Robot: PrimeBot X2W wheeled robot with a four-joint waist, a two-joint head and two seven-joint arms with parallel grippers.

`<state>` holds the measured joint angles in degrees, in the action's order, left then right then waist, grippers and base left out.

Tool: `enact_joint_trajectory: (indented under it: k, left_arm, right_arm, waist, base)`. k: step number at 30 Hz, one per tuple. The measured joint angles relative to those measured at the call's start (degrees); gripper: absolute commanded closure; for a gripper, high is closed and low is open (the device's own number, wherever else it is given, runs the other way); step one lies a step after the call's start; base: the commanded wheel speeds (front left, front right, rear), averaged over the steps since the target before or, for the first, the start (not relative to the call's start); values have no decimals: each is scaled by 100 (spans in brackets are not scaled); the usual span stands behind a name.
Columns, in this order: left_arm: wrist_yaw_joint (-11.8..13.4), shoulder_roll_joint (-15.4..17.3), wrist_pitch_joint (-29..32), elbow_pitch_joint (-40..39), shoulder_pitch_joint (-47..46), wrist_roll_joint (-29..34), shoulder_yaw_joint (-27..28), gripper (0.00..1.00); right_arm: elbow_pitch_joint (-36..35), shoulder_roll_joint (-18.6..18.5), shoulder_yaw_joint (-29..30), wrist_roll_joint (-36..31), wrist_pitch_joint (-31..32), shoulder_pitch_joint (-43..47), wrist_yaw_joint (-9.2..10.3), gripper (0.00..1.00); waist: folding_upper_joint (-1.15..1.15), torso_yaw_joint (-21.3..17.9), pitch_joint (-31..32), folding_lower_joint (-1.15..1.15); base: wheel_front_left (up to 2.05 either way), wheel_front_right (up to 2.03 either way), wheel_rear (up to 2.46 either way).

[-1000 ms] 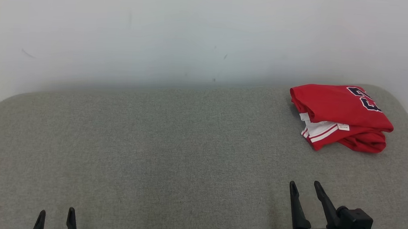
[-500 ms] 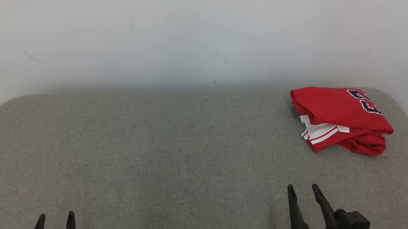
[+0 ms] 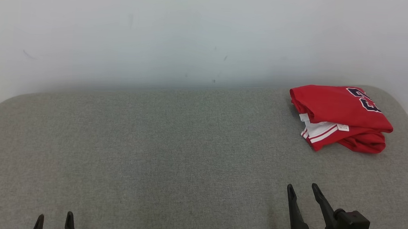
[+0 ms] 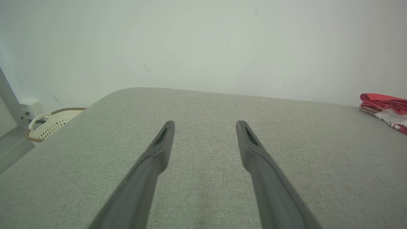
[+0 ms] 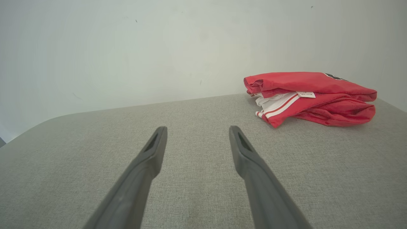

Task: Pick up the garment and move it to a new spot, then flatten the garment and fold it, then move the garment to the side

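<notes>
The folded red garment [image 3: 340, 114] lies at the far right corner of the grey padded surface [image 3: 174, 144], just where it lay a second ago. Both arms have stayed almost still near the bottom of the head view. The right gripper [image 3: 302, 186] hovers well short of the garment and the left gripper [image 3: 54, 215] is at the lower left. Each has its fingers spread wide and holds nothing.

Only the left gripper's fingertips clear the frame edge, and the right gripper's body is cut off below. The fold hides part of the garment's dark lettering [image 3: 363, 98], and the print on its white label [image 3: 343, 127] is too small to read. In the left wrist view the garment [image 4: 386, 109] runs off the right edge, and a pale basket [image 4: 52, 125] shows beyond the surface.
</notes>
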<state>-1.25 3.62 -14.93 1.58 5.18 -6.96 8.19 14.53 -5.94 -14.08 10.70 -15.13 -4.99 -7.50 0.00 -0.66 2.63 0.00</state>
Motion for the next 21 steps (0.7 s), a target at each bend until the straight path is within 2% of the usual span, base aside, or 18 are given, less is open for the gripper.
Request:
enact_joint_trajectory:
  k: [2,3,8,21]
  left_arm:
    - [0,-2,0,-1,0,-1,8,0]
    - [-1,-13,2,32,1,-2,4,100]
    - [-15,-92,60,300,41,-107,-15,100]
    - [-119,-98,67,461,-99,-1578,-358,100]
  right_arm:
    - [-2,-2,5,-8,0,-1,0,0]
    - [27,2,4,-8,1,5,0,100]
    - [250,13,20,67,69,190,0,100]
    - [422,-13,547,1483,711,22,0,100]
  waist:
    - [0,-1,-4,0]
    - [0,-1,-4,0]
    - [0,-2,-9,0]
    - [0,6,-43,0]
  base:
    - [0,0,0]
    - [0,0,0]
    - [0,0,0]
    - [0,0,0]
